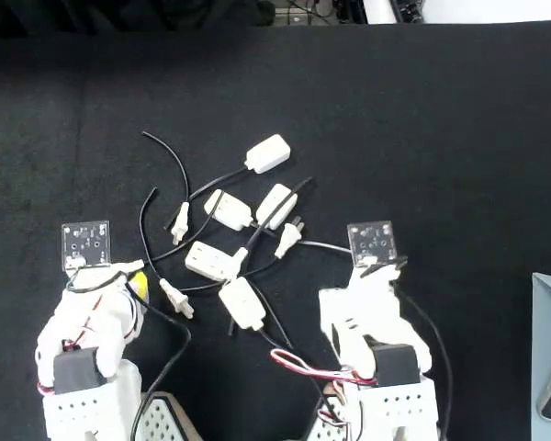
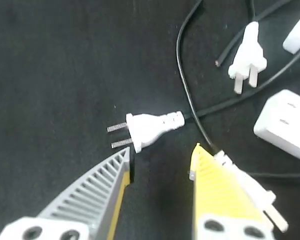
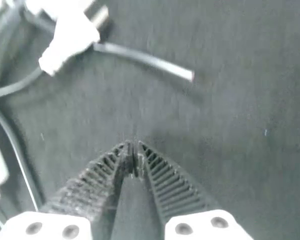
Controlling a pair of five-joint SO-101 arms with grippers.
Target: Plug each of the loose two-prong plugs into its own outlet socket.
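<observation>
Left pincer (image 2: pixel 161 151) released, plug (image 2: pixel 150 127) just ahead of tips — right pincer (image 3: pixel 134 148) clenched on nothing, over surface (image 3: pixel 240 130) near cord end (image 3: pixel 189 75).

Even light, faint soft shadows

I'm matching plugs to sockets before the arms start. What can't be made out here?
High view: crossing cords hide which lead is whose.
Left wrist view: a socket block is cut off by the picture's edge.
Right wrist view: a plug is blurred and cut by the edge; prongs uncountable.
</observation>
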